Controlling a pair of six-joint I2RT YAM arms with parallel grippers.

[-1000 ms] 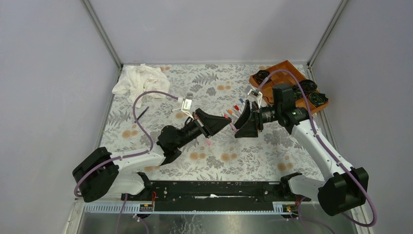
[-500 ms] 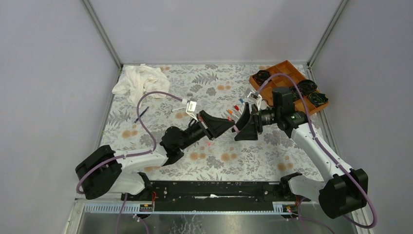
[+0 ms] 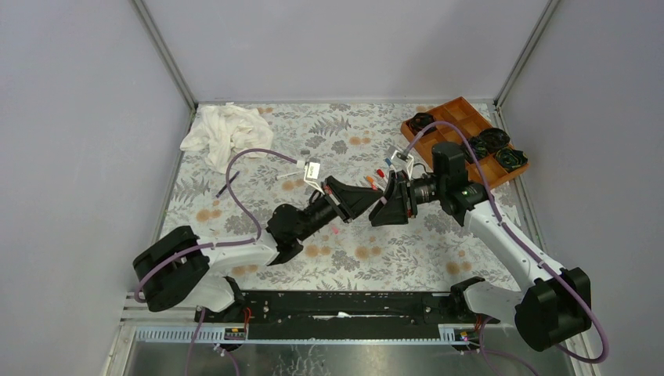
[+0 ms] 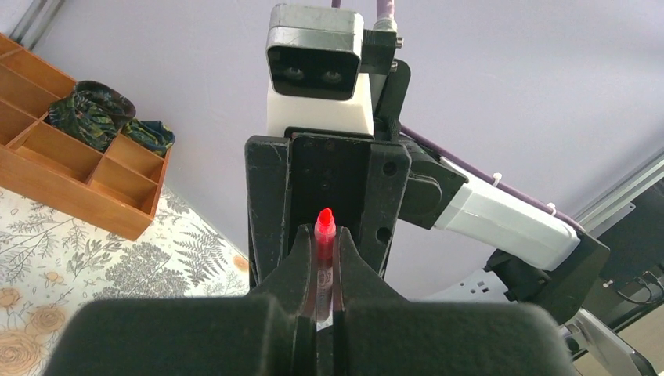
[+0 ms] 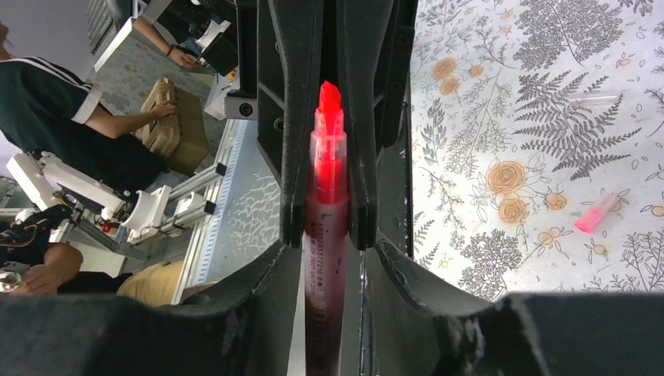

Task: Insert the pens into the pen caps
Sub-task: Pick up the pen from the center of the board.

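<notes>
My two grippers meet nose to nose above the middle of the flowered table. The left gripper (image 3: 368, 197) (image 4: 322, 235) is shut on a pen (image 4: 324, 223), whose red tip pokes just past its fingertips. The right gripper (image 3: 382, 210) (image 5: 326, 247) is open. Its fingers flank the same pen's barrel (image 5: 326, 157) with a narrow gap on each side. Other pens lie just behind the grippers: red (image 3: 380, 173), blue (image 3: 387, 161) and orange (image 3: 368, 179). A pink cap (image 3: 335, 230) (image 5: 595, 213) lies nearer. Further left are a dark pen (image 3: 228, 184) and a white pen (image 3: 286, 179).
A wooden compartment tray (image 3: 462, 117) (image 4: 70, 180) holding black rosette-shaped objects (image 3: 494, 139) stands at the back right. A crumpled white cloth (image 3: 223, 129) lies at the back left. Grey walls enclose the table on three sides.
The right gripper has edged slightly nearer at the left gripper's tip, and its fingers have closed in around the pen. The left arm has edged right and stays shut on the pen.
</notes>
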